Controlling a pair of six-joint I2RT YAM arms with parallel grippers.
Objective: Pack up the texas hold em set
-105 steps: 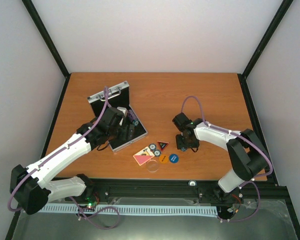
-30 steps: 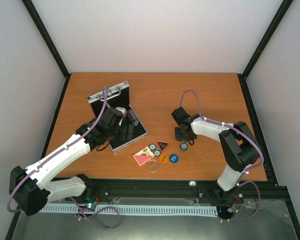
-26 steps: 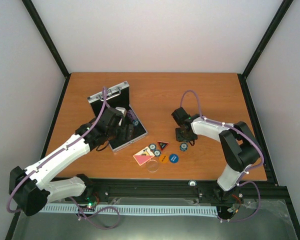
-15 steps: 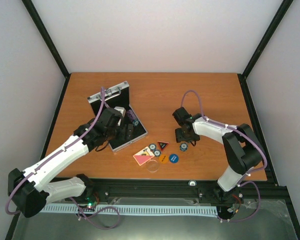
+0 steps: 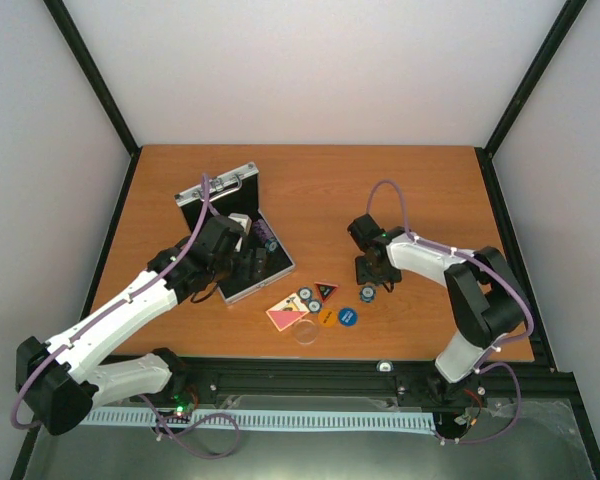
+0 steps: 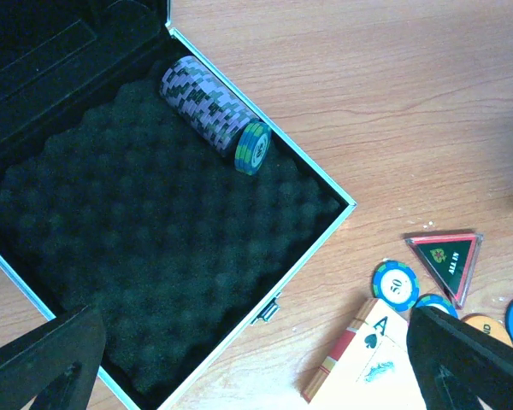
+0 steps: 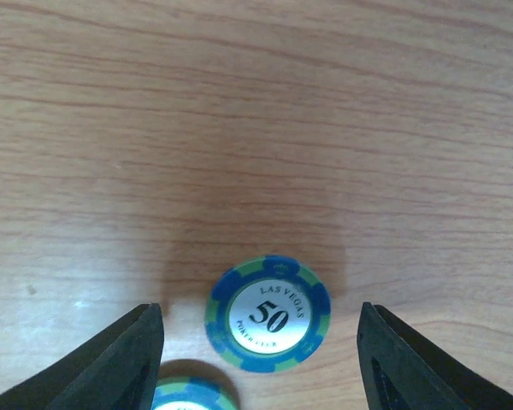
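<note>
Blue-green "50" chip (image 7: 268,314): you have it lying flat on the wooden table (image 7: 256,102), between your right gripper's fingers, with a gap on either side.
Right gripper (image 7: 261,309): jaws partly parted, pointing down and astride that chip, gripping nothing.
Second chip (image 7: 191,398): just beside the first, cut off at the bottom edge of your right wrist view.
Left gripper (image 6: 250,342): spread wide and empty, hanging over the near-right edge of the case.
Silver case (image 6: 154,256): open on the table's left half, black foam lining exposed.
Chip stack (image 6: 214,114): on its side in the foam, close to the case's far corner, well apart from your left fingers.
Loose pieces: pink card deck (image 5: 285,317), two chips (image 5: 302,298), red-black triangle (image 5: 326,290), orange disc (image 5: 325,317), blue disc (image 5: 347,316) and clear disc (image 5: 306,333) lie clustered on the table between the case and your right gripper, all outside the case.
</note>
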